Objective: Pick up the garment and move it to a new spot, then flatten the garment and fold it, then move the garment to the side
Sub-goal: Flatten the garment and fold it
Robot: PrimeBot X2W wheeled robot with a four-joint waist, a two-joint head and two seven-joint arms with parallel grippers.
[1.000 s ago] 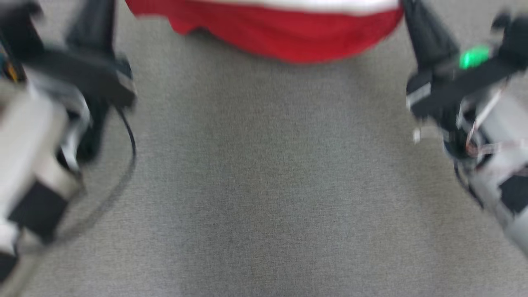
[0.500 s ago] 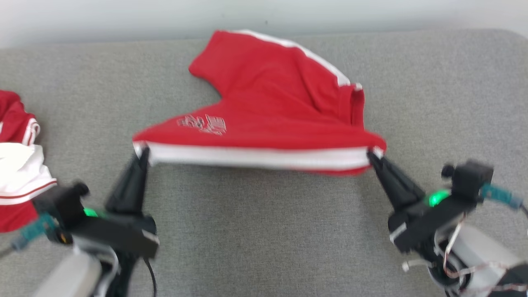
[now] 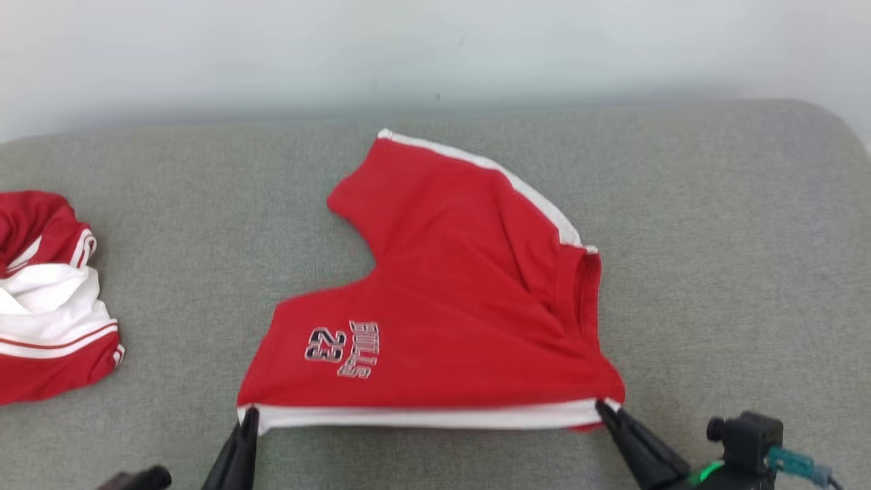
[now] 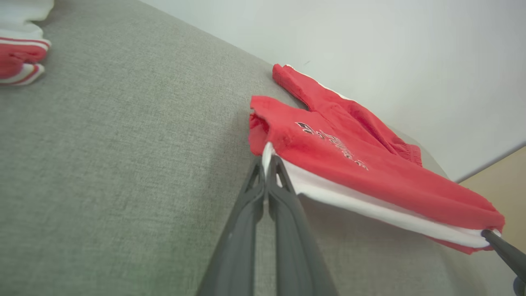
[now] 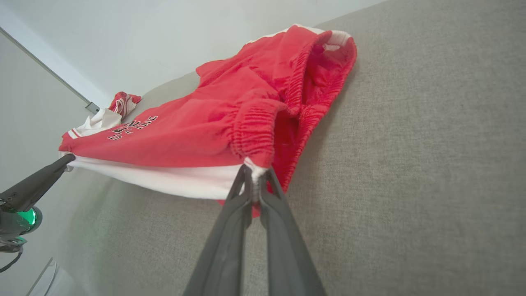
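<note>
Ok, red jersey shorts w/ white side stripe [image 3: 449,306] lie fwd of both claws on grey fabric surface [image 3: 714,238], long white edge strung L-R btwn left claw [image 3: 249,416] & right claw [image 3: 603,407], each clamped on a corner.

Left gripper [image 4: 269,158]: 2 long dark-grey fingers [image 4: 242,230], tapering to thin tips, w/ triangular cut-outs near the ends. Right gripper [image 5: 254,170]: same build. Its wrist block is black, w/ a green light [image 3: 708,471], a black knobbed mount [image 3: 745,432] & a teal plug [image 3: 793,459]. Left's lamp [image 5: 28,217] is green too, w/ a thin dark cable [image 5: 12,258] below.
</note>
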